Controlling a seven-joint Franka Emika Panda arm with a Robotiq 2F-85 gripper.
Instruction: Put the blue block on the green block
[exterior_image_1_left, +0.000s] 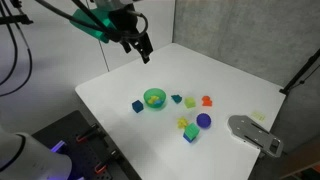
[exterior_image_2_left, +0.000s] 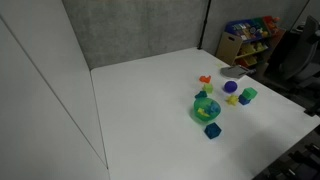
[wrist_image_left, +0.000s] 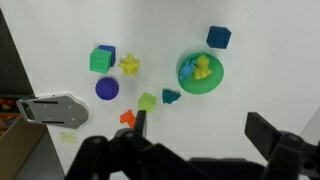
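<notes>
The blue block (wrist_image_left: 219, 38) is a small dark-blue cube on the white table, just beside the green bowl (wrist_image_left: 213, 85). It shows in both exterior views (exterior_image_1_left: 138, 105) (exterior_image_2_left: 212, 130). The green block (wrist_image_left: 101, 59) lies on the far side of the bowl, next to a purple ball (wrist_image_left: 106, 88), and also shows in both exterior views (exterior_image_1_left: 191, 133) (exterior_image_2_left: 248, 95). My gripper (wrist_image_left: 200, 130) is open and empty. In an exterior view it hangs high above the table's far edge (exterior_image_1_left: 141, 46), apart from both blocks.
The bowl (exterior_image_1_left: 154, 104) holds small yellow and blue pieces. A yellow star (wrist_image_left: 129, 65), yellow-green piece (wrist_image_left: 147, 100), teal piece (wrist_image_left: 170, 96) and orange piece (wrist_image_left: 127, 116) lie between the blocks. A grey flat object (wrist_image_left: 55, 110) sits at the table edge.
</notes>
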